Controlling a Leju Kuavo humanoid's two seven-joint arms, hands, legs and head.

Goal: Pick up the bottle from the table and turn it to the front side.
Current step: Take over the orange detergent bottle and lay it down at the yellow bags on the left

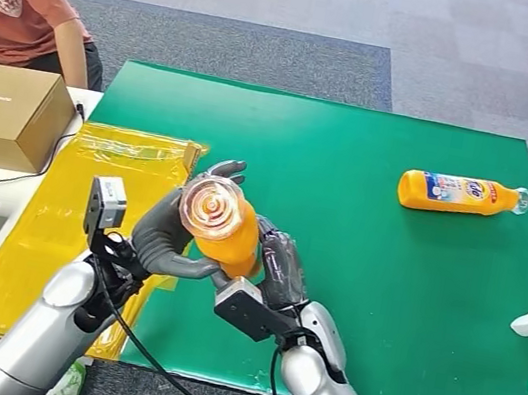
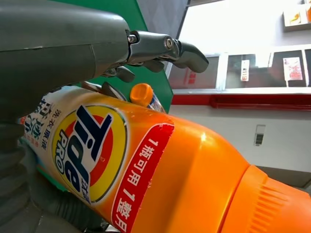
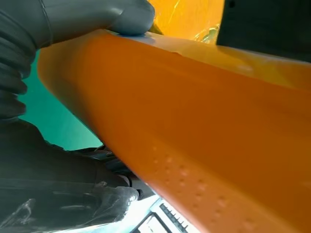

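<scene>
Held bottle: an orange detergent bottle (image 1: 222, 226) is lifted clear of the green surface (image 1: 351, 303), its round cap end aimed up at the head camera, between both hands near the robot's body.
Left hand: the left hand (image 1: 166, 237) cups the bottle's side; in the left wrist view its fingers (image 2: 161, 48) arch over the printed label (image 2: 88, 150), one fingertip standing free of the plastic.
Right hand: the right hand (image 1: 280, 266) holds the far side, its fingers pressed along the plain orange back wall.
Step in hand: judged a two-handed turn about the bottle's long axis; best done by letting one hand carry the weight while the other re-seats, keeping the smooth plastic from sliding.
Further off: a second orange bottle (image 1: 460, 194) lies on its side well apart; yellow plastic sheet (image 1: 84, 198), cardboard box (image 1: 3, 113), and a seated person (image 1: 26, 1) beyond.
</scene>
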